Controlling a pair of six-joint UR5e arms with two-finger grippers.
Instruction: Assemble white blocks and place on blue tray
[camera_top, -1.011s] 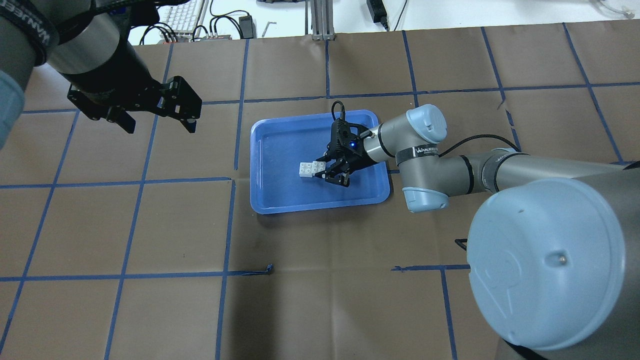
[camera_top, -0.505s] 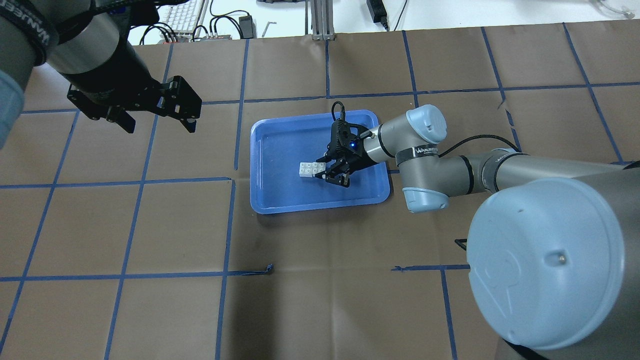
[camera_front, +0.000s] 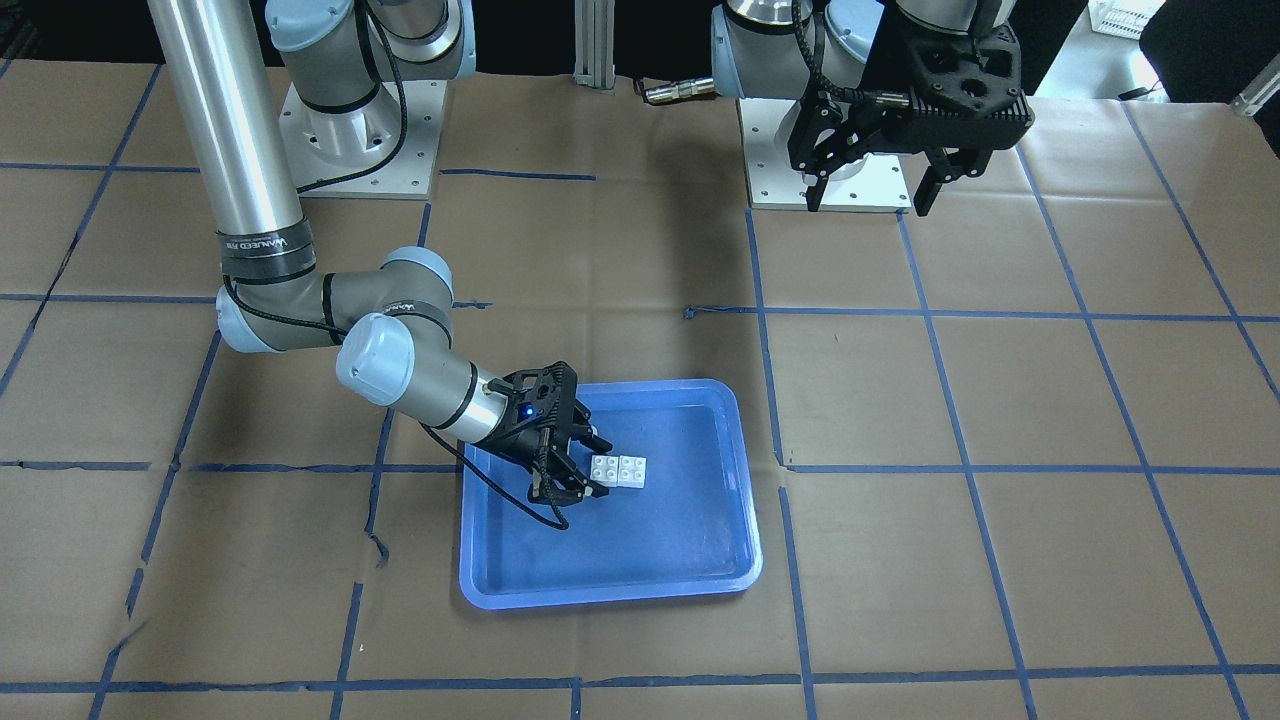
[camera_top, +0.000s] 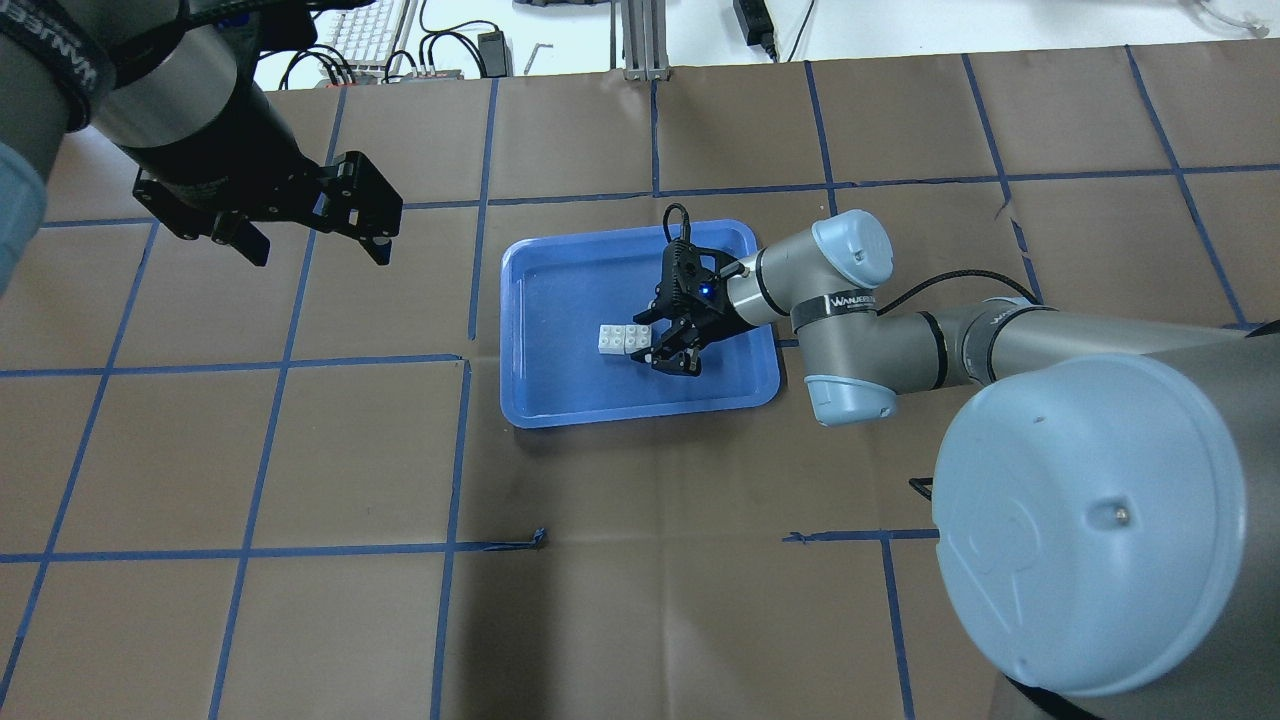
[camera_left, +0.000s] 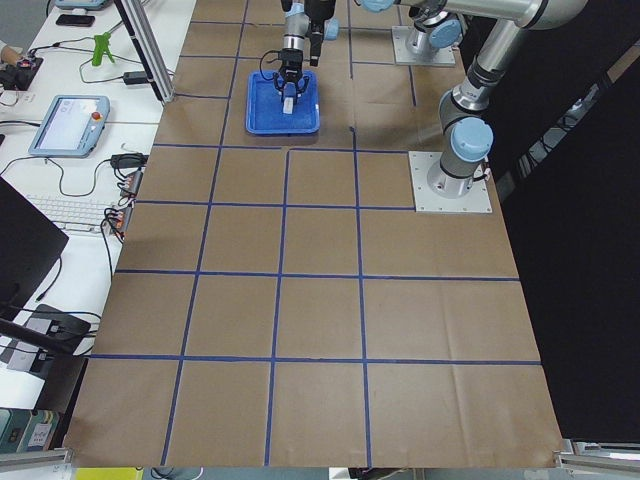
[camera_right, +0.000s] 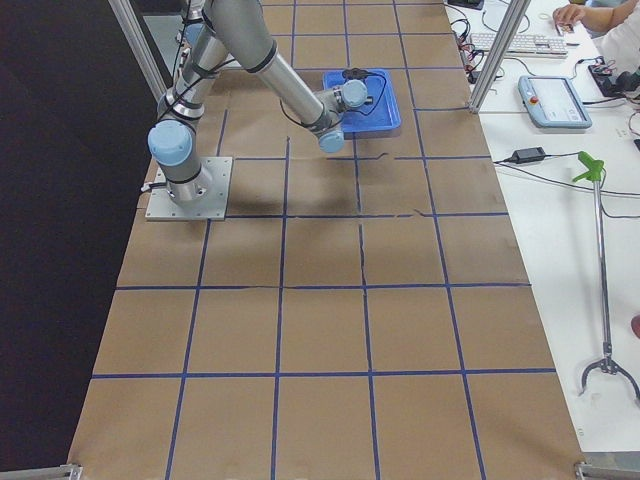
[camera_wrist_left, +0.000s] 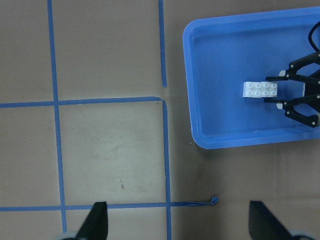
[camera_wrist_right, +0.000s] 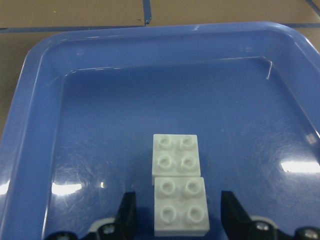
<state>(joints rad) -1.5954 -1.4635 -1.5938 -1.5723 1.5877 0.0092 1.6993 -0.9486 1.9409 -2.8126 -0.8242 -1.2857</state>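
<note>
We see the two small white square plastic bricks (camera_wrist_right: 180, 192), four round studs atop each, lying end to end and touching on the glossy floor of the large blue plastic tray with rounded corners (camera_wrist_right: 100, 125), near its middle. From the wrist view we cannot tell whether they are locked together or merely abut. The right gripper (camera_top: 650, 342) stands spread, its black fingers (camera_wrist_right: 127, 215) flanking the nearer brick without touching it. The left gripper (camera_top: 320, 250) hangs wide open above the brown paper-covered table (camera_top: 300, 450), well apart from the tray.
</note>
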